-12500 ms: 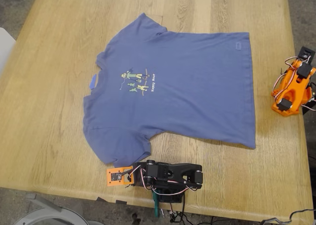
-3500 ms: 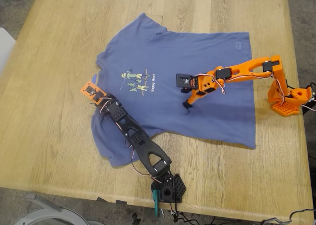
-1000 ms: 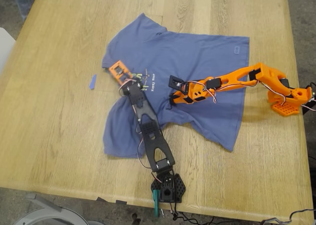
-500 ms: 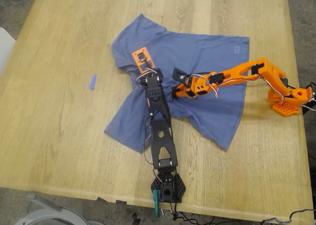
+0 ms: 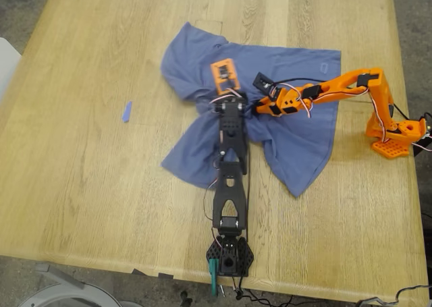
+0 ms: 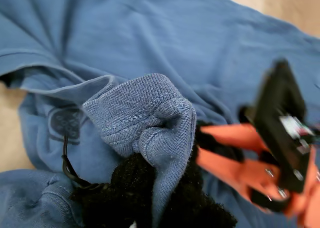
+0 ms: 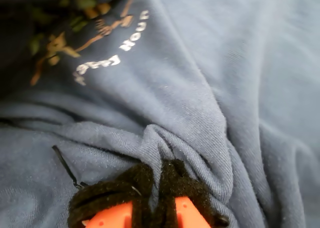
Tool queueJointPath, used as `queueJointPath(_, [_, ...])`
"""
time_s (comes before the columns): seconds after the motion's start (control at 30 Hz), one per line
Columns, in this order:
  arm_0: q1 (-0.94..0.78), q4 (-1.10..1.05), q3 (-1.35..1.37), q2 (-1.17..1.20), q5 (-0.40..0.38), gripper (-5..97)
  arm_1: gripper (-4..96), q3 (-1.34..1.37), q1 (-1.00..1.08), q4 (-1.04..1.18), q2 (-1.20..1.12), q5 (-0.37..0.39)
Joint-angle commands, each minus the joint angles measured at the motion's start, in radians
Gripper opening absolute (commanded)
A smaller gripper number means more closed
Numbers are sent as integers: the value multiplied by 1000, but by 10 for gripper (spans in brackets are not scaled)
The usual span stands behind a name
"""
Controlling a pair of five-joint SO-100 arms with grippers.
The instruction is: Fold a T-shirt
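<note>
The slate-blue T-shirt [image 5: 297,152] lies bunched and creased in the middle of the table. My first gripper [image 5: 224,102], on the black arm, is shut on the ribbed collar [image 6: 145,112], which stands up folded between its black pads. My second gripper [image 5: 256,107], on the orange arm, is shut on a pinched ridge of shirt cloth [image 7: 185,138] beside the printed figures and white text [image 7: 95,32]. The two grippers sit close together over the shirt's middle, and the orange arm [image 6: 250,153] shows in the first wrist view.
A tiny blue scrap [image 5: 126,111] lies on the wooden table [image 5: 81,185] towards the exterior view's left. The orange arm's base [image 5: 395,135] stands at the exterior view's right edge. The black arm's base [image 5: 228,256] is at the near edge.
Both grippers went out onto the flat shirt and shut on it. In the last second the black arm swung towards the exterior view's right, dragging the collar over; the shirt bunched up.
</note>
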Motion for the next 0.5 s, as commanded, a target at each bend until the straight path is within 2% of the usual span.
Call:
queueJointPath(0.0, [103, -2, -40, 198, 3, -1, 1, 34, 60, -11, 91, 5])
queueJointPath(0.47, [356, -41, -38, 150, 6, -1, 1, 230, 178, -51, 270, 6])
